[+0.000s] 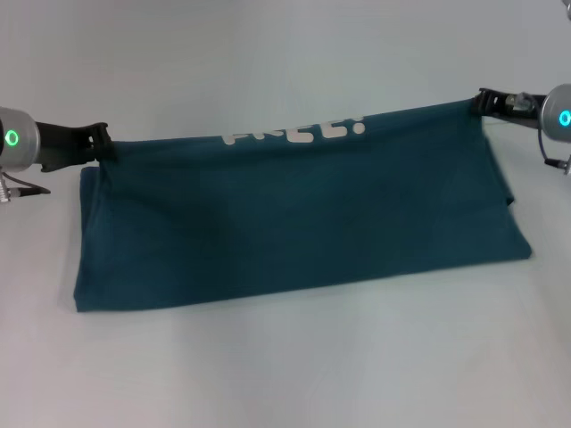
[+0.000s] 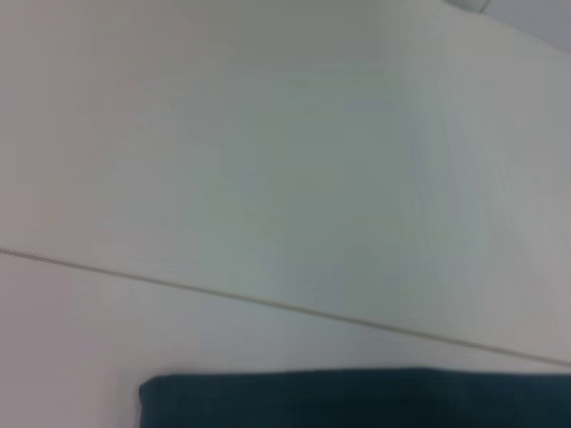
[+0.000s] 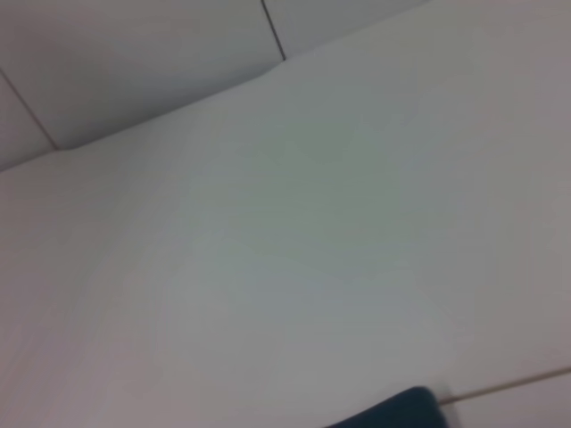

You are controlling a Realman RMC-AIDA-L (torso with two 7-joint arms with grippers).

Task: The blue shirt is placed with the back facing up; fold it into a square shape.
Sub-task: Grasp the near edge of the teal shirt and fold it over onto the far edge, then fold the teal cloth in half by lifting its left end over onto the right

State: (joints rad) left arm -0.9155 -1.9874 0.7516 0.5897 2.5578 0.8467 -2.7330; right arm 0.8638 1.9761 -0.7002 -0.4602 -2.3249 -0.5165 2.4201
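White table [image 1: 285,374], and on it our blue shirt [image 1: 294,214] folded to a wide band.
We pinch its far edge: left gripper [image 1: 105,143] clamped on one corner, right gripper [image 1: 484,102] on the other, white lettering [image 1: 294,132] showing along that lifted edge.

A plain white table [image 1: 285,357] carries only the folded blue shirt [image 1: 294,214], lying across its middle.
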